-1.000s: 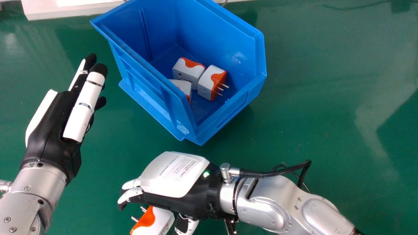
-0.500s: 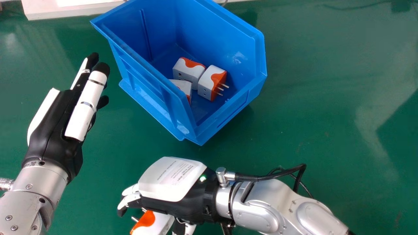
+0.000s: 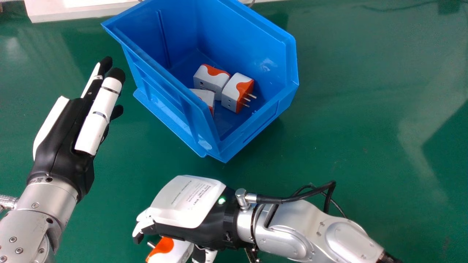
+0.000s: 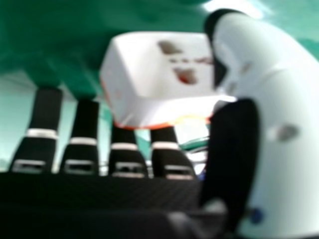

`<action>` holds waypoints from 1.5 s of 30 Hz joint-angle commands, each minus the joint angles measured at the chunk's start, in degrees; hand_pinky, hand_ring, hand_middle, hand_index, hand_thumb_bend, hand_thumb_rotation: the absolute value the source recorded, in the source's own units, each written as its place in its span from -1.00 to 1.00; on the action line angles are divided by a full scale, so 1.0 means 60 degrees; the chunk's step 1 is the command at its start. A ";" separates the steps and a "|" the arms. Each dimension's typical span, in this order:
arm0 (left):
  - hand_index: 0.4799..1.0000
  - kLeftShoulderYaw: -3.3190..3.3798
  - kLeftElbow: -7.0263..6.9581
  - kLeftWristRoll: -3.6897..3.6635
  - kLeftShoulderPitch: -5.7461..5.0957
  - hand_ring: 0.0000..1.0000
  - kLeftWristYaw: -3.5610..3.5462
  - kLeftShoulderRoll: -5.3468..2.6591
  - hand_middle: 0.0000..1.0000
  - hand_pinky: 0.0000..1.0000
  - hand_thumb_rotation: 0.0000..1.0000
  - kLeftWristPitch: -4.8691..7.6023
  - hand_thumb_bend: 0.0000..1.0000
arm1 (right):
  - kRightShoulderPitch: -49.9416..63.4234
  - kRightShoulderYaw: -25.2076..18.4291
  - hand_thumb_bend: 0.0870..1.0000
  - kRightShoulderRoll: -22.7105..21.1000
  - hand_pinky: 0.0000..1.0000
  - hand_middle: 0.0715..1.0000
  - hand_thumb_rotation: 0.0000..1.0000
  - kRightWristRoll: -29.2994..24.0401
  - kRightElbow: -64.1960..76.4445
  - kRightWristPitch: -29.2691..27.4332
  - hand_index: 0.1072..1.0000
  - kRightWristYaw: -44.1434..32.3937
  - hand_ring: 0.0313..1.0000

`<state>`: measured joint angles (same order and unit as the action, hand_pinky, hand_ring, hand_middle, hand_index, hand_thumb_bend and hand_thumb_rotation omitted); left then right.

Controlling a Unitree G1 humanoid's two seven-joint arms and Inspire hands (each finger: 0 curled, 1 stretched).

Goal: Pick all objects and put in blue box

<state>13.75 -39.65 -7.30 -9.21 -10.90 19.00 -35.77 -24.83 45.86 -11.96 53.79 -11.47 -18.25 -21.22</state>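
**Three adaptors in the blue box, a fourth adaptor at the right hand**

Green table, box standing well out on it, one corner toward the robot. From where I stood I counted three white-and-orange adaptors on its floor, bunched close. The rear adaptor lay next to the pronged adaptor, whose metal pins pointed toward the robot's right. The third adaptor was partly hidden by the box's near left wall.

Fourth one: outside the box, on the robot's side of it, at the bottom edge of the head view. A pin poked out toward the robot's left. The right hand lay across and above it, palm down, fingers extended and only slightly bent, thumb apart from them; the adaptor sat in the gap between. Right hand view was smeary; the thumb's tip seemed to meet the adaptor's side, but I wouldn't swear to contact. No fingers were wrapped round it.

Left hand: to the left of the box, apart from it, fingers straight and holding nothing.

Also noted: black cable looping off the right wrist, and a white slab at the table's far edge, behind the box.
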 commanded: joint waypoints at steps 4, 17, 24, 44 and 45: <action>1.00 0.0001 0.0046 0.0080 0.0212 0.96 -0.0059 0.0137 0.94 0.90 1.00 0.0345 -0.22 | -0.0313 -0.0085 -0.16 0.0003 0.24 0.57 -1.00 -0.0055 -0.0270 -0.0137 0.40 0.0212 0.49; 1.00 0.0033 0.0249 0.0103 0.0310 0.96 -0.0070 0.0150 0.93 0.89 1.00 0.0489 -0.22 | -0.0185 -0.0216 -0.04 0.0015 -0.08 0.18 -0.98 -0.0209 -0.1129 -0.0740 0.03 0.2180 0.07; 1.00 0.0036 0.0224 0.0136 0.0326 0.96 -0.0068 0.0157 0.93 0.89 1.00 0.0439 -0.21 | -0.0252 -0.0318 -0.05 0.0100 -0.32 0.03 -0.99 -0.0498 -0.1271 -0.0788 -0.08 0.1959 -0.12; 1.00 0.0192 0.0240 0.0032 0.0284 0.95 -0.0176 0.0158 0.92 0.88 1.00 0.0448 -0.19 | 0.0544 -0.0628 -0.06 -0.0041 -0.53 -0.13 -1.00 -0.0151 -0.0079 -0.0092 -0.09 0.2612 -0.28; 1.00 0.0206 0.0259 0.0031 0.0286 0.95 -0.0192 0.0157 0.91 0.88 1.00 0.0456 -0.19 | 0.0602 -0.0668 -0.07 -0.0058 -0.53 -0.13 -1.00 -0.0117 0.0025 -0.0043 -0.08 0.2661 -0.29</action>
<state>14.44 -37.38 -6.89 -7.86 -11.88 19.13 -34.18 -21.48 42.80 -12.35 52.99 -13.77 -18.64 -6.93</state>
